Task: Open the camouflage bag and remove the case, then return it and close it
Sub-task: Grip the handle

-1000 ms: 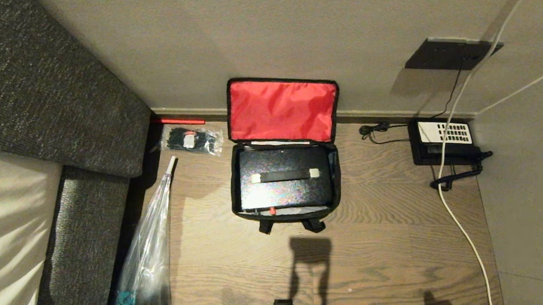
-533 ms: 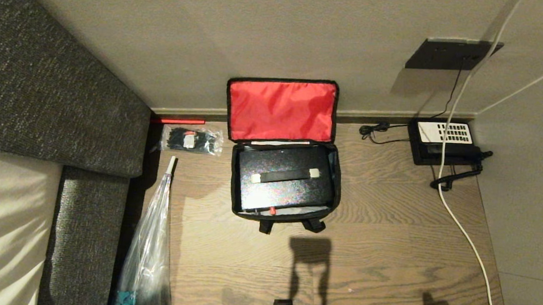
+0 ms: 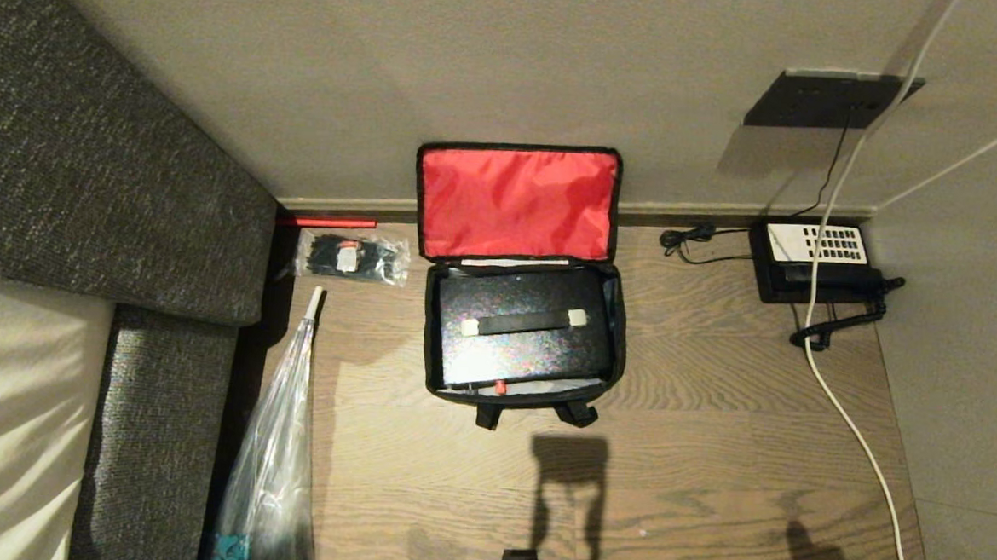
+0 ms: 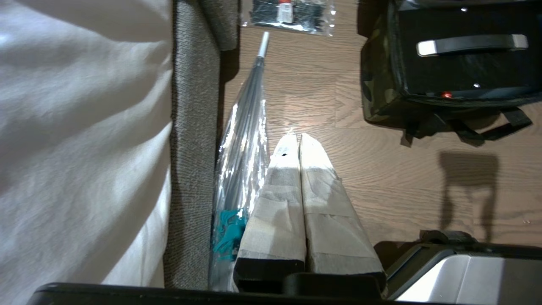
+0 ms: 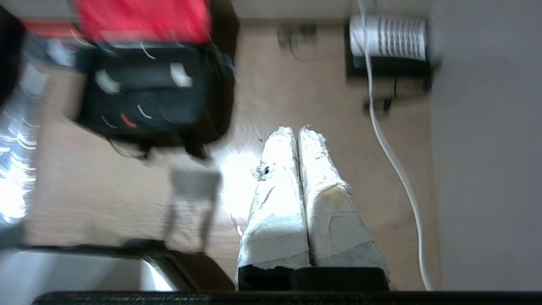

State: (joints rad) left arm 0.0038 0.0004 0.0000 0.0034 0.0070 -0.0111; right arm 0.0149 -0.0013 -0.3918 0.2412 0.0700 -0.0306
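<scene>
Two grippers are involved. On the wooden floor [image 3: 711, 462], the soft camouflage bag [image 3: 523, 268] lies with its red-lined lid thrown back; the shiny black rectangular case [image 3: 522, 349] sits inside, long axis nine-to-three. From the right gripper [image 5: 296, 130], fingers pressed together, it lies toward ten o'clock; from the left gripper [image 4: 295, 136], likewise pressed together, toward two. Neither arm can be judged nearer.

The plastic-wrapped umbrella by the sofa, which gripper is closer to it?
Left. The left gripper, shut, hangs right beside the umbrella; the right gripper, also shut, is over the floor beside the white cable.
</scene>
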